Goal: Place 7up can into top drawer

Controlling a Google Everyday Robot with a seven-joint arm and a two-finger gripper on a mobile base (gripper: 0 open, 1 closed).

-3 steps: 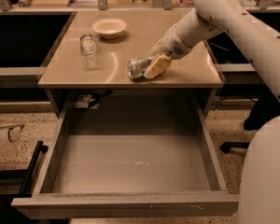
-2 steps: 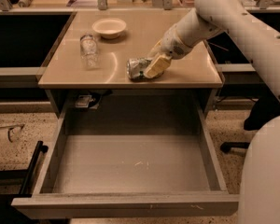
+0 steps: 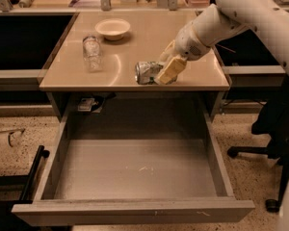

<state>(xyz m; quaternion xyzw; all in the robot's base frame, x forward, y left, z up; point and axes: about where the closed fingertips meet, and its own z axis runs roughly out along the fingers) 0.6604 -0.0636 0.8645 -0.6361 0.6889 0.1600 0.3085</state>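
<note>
Gripper (image 3: 161,68) clamps the 7up can (image 3: 145,72) on the desktop (image 3: 135,42); grasp stage, next lift clear and lower into top drawer (image 3: 135,165)

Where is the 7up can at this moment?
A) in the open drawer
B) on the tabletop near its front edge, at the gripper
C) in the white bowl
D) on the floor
B: the can lies on the tabletop by its front edge, with the gripper at it, above the open drawer.

Office, work desk (image 3: 135,47), wheeled swivel chair (image 3: 278,125)
</note>
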